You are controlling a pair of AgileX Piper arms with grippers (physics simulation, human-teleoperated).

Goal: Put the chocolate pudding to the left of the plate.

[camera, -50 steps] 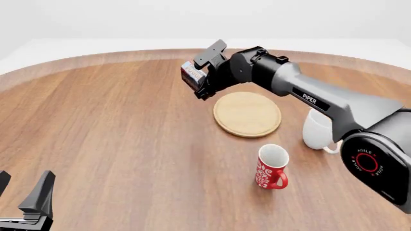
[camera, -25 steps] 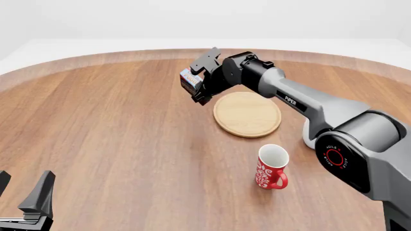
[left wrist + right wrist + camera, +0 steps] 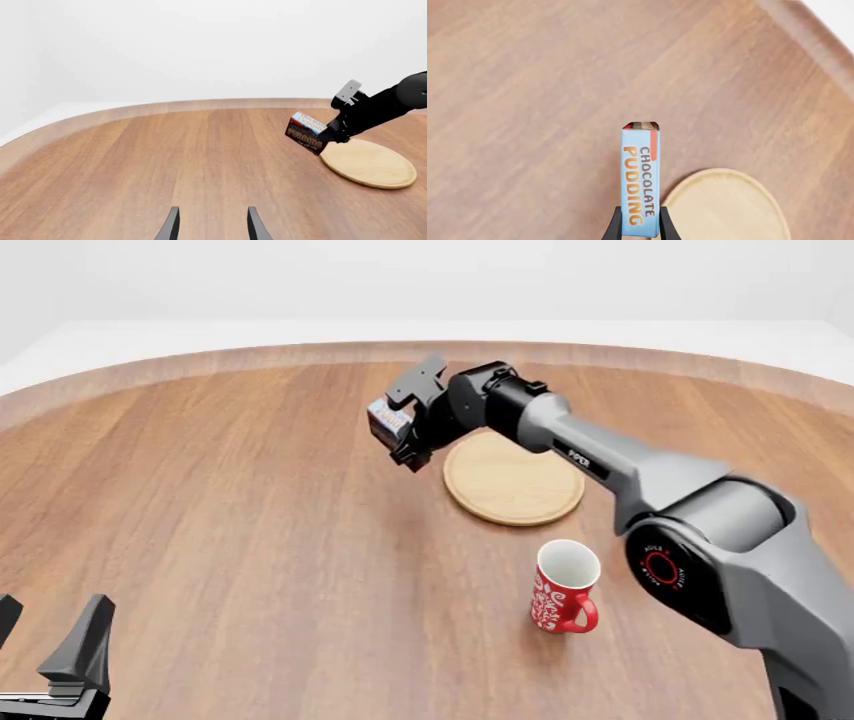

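Observation:
My right gripper [image 3: 400,436] is shut on the chocolate pudding [image 3: 390,423], a small carton with a dark brown front and light blue top. It holds the carton above the table, just past the left rim of the plate [image 3: 515,478], a flat round tan disc. The right wrist view shows the carton's blue face [image 3: 640,185] between the fingers, with the plate [image 3: 727,210] below and beside it. The left wrist view shows the carton [image 3: 305,133] held tilted next to the plate [image 3: 369,163]. My left gripper [image 3: 47,645] is open and empty at the near left corner.
A red patterned mug [image 3: 565,586] stands in front of the plate. The right arm [image 3: 627,475] reaches across the table over the plate's right side. The table's straight edge runs along the back.
My right gripper has carried the pudding a little to the left and slightly lower, still just past the plate's left rim. The left gripper has not moved.

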